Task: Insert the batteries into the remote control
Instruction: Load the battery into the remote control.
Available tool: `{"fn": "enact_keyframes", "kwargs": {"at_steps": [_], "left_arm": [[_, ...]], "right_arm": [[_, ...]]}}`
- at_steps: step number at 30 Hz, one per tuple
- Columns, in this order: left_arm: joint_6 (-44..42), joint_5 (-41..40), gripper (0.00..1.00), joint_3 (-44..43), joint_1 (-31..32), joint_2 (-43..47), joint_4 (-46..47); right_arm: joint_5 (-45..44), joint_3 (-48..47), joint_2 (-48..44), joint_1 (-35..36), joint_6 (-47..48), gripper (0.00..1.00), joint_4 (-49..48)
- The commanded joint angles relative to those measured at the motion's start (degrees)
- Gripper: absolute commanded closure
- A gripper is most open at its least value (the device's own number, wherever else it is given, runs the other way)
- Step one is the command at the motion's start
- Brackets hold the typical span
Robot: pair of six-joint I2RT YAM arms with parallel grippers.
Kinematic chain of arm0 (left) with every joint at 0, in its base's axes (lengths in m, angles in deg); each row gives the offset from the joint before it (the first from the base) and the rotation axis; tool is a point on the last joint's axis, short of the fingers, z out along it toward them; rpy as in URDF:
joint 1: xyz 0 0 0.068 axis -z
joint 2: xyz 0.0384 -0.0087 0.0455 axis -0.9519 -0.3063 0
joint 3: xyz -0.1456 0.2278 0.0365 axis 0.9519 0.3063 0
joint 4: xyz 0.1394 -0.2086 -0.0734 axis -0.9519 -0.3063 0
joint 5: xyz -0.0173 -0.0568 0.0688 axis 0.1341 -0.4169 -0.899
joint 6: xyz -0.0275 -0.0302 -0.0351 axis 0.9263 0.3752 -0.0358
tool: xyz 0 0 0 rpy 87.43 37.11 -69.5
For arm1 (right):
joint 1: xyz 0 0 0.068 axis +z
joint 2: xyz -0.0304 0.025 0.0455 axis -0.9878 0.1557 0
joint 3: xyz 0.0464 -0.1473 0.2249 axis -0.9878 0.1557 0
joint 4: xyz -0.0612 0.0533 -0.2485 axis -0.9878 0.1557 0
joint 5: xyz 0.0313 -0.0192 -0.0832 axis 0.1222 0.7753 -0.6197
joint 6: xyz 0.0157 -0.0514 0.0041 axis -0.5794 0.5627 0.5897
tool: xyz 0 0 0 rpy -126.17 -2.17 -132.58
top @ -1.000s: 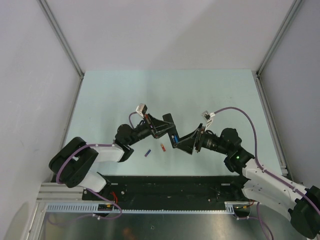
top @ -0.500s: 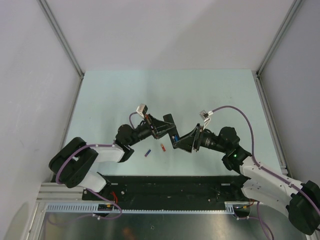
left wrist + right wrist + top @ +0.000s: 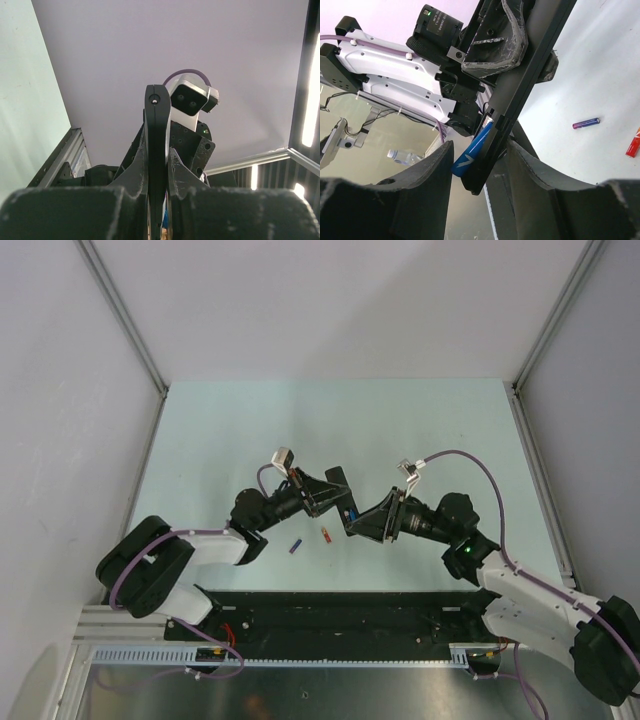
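The left end effector (image 3: pixel 157 150), clamped shut on the remote (image 3: pixel 530 75), holds it aloft above the worktop (image 3: pixel 220 440) so the right end effector (image 3: pixel 480 145), fingers halfway apart, grip unclear, can seat the blue battery (image 3: pixel 470 152) in its near end.

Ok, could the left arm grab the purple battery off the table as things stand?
Probably not yet. The left fingers are shut on the remote control, so they have nothing free to grip with. The purple battery itself lies in the open on the table, close by.
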Motion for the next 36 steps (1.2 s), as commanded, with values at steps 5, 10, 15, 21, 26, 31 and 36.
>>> {"fn": "enact_keyframes", "kwargs": {"at_steps": [5,10,15,21,26,31,36], "left_arm": [[0.6,3.9,1.00,-0.9,1.7,3.4,17.4],[0.5,3.9,1.00,-0.7,1.7,3.6,17.4],[0.2,4.0,1.00,-0.6,1.7,3.8,17.4],[-0.5,4.5,1.00,-0.3,1.7,3.7,17.4],[-1.0,4.8,1.00,-0.1,1.7,3.8,17.4],[-1.5,5.0,1.00,0.5,1.7,3.5,17.4],[-1.8,4.8,1.00,1.1,1.6,2.9,17.4]], "right_arm": [[-3.1,0.8,2.2,-1.5,-1.4,0.55,-2.5],[-2.6,1.3,3.1,-1.5,-3.0,0.62,-4.6],[-2.2,1.9,3.5,-1.6,-4.5,0.66,-6.1],[-1.3,2.0,4.0,-2.2,-6.5,0.79,-8.5],[-0.4,2.0,4.7,-2.4,-8.0,0.96,-10.0],[0.5,1.8,4.8,-2.6,-8.4,1.00,-10.0],[1.2,0.8,3.8,-2.6,-8.7,0.87,-8.6]]}}
